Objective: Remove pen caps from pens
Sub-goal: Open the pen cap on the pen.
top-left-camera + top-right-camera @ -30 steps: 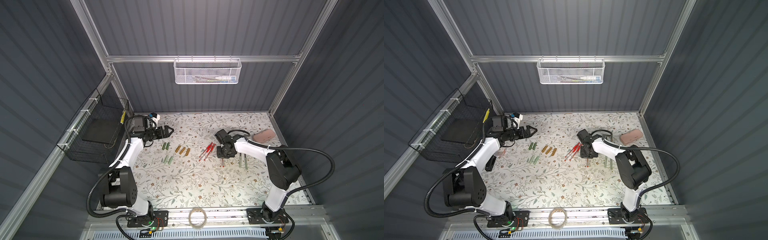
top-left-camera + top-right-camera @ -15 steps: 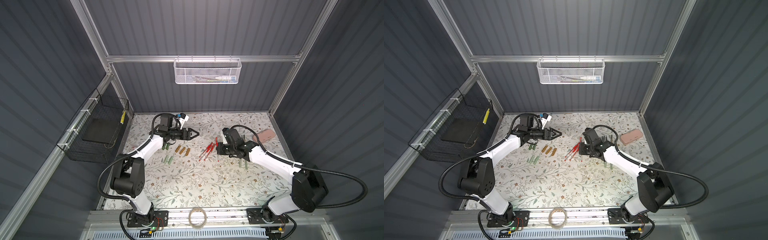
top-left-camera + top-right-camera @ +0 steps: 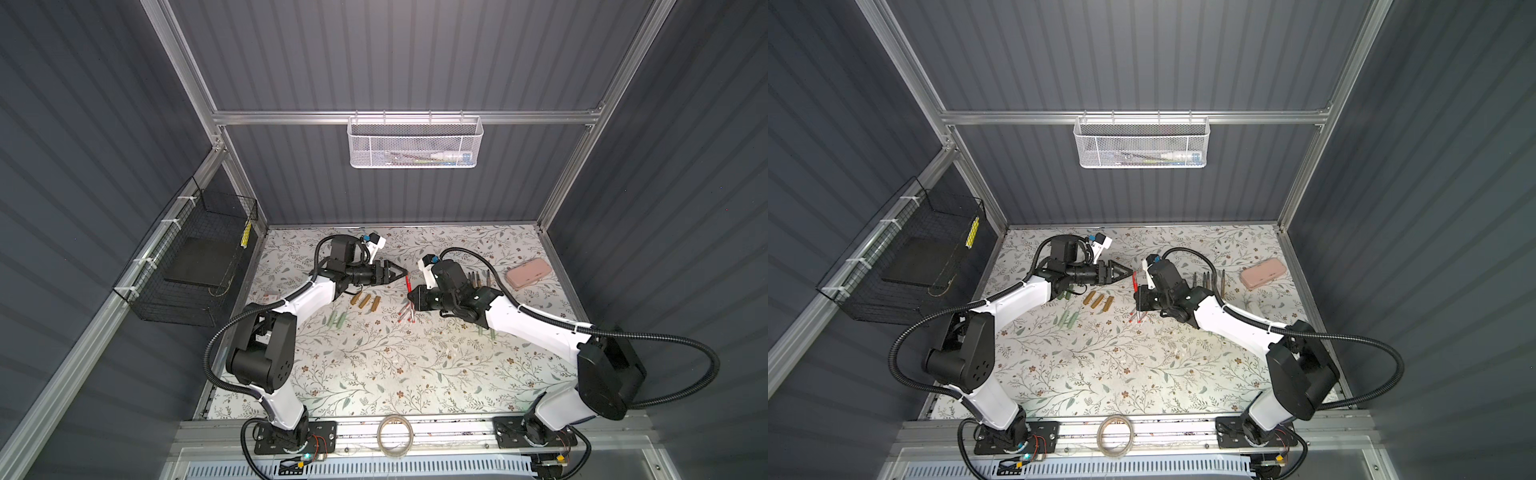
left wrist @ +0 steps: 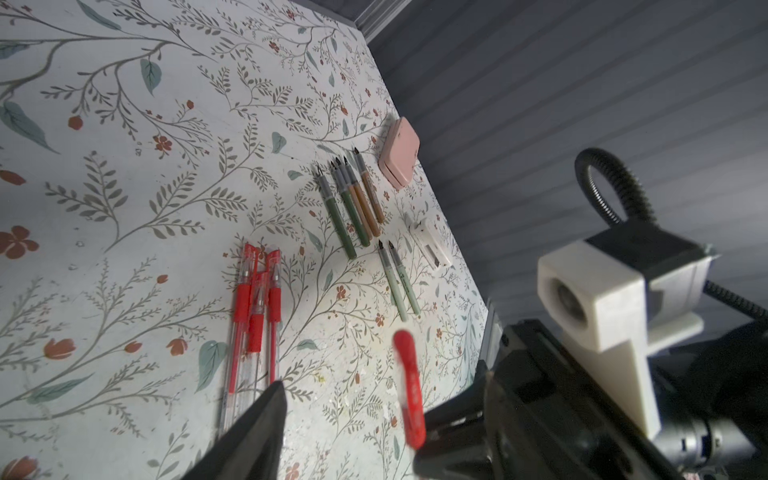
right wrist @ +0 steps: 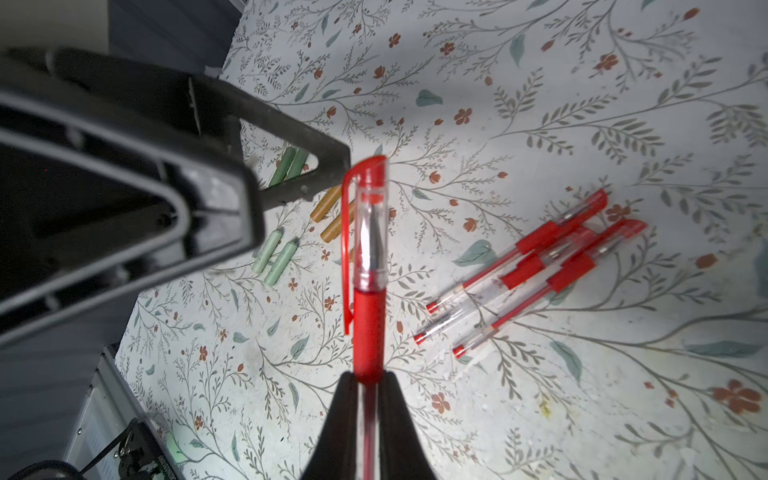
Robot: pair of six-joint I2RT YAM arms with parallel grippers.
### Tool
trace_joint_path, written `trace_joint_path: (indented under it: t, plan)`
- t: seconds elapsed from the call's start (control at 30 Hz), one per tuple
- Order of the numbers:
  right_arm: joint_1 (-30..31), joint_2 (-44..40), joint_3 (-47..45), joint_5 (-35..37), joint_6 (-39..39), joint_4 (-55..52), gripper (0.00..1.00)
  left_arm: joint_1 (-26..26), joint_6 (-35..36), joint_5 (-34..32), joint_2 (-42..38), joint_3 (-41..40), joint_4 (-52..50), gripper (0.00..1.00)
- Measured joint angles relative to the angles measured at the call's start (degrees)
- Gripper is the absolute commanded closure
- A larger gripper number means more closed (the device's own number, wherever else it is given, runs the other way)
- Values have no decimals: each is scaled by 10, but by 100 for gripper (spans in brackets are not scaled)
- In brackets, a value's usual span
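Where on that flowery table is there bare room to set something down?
The broad front half of the table, nearer the camera than the pale green caps, is bare; so is the back strip along the wall. The middle band is crowded: golden-brown caps, red pens, uncapped pens, pink case.

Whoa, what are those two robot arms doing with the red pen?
The right gripper holds a red pen up off the table. The left gripper is open right at its cap, which is not yet off. Three more red pens lie capped near loose caps.
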Motion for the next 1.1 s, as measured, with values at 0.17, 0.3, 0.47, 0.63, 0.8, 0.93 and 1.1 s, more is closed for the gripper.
trace_joint_path:
  t: [0.17, 0.3, 0.47, 0.63, 0.8, 0.93, 1.1]
  plan:
    - [10, 22, 22, -1, 2, 1, 100, -2, -39, 0, 2, -28, 40, 38]
    - [16, 30, 35, -1, 2, 1, 100, -7, -60, -2, 10, -31, 54, 51]
    - [19, 37, 48, -2, 2, 0, 100, -8, -79, -2, 12, -31, 69, 72]
    - [19, 43, 51, -3, 2, 0, 100, -8, -86, -2, 12, -31, 80, 80]
    - [21, 47, 53, -3, 2, 1, 100, -8, -86, -2, 12, -31, 81, 78]
    - [22, 47, 53, -3, 2, 0, 100, -8, -85, -4, 12, -31, 78, 75]
    - [22, 47, 53, -3, 2, 0, 100, -8, -85, -9, 12, -31, 74, 88]
